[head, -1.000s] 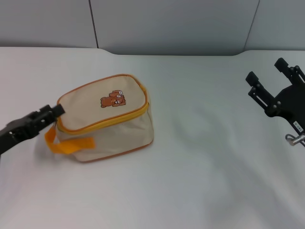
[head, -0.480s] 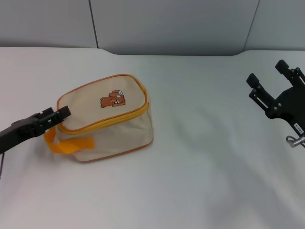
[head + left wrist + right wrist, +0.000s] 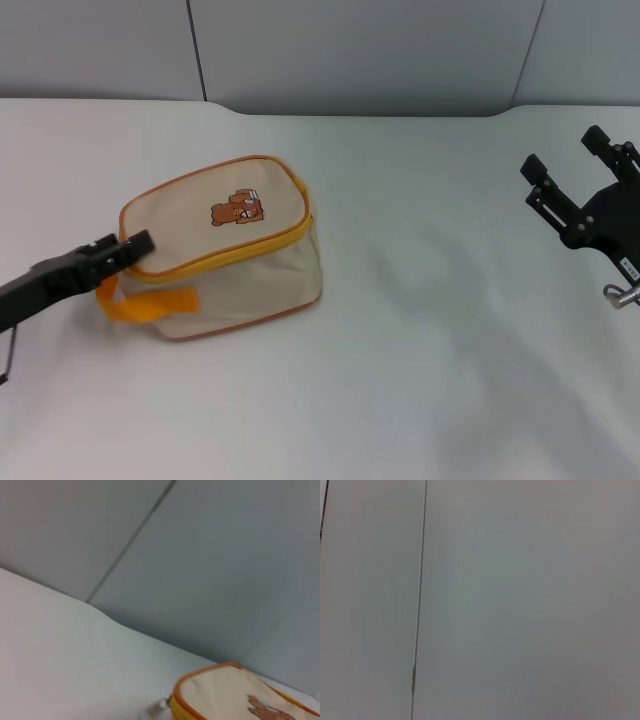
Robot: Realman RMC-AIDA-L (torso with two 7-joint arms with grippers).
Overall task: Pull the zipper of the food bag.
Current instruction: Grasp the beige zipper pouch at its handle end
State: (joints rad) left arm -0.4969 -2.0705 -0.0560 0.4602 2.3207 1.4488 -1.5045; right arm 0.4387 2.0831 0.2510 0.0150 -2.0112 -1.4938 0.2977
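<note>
Jaws of the left gripper sit at the near-left corner of the food bag, beside its orange strap; how far they are parted cannot be told. Silver zipper pull hangs at that corner. Right gripper hovers open, well apart, over the white surface.

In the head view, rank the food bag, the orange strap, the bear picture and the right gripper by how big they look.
1. Food bag, clearly the largest.
2. Right gripper, though it is cut off by the frame edge and may sit nearer the camera, so its rank against the strap is unsure.
3. Orange strap.
4. Bear picture, the smallest.
</note>
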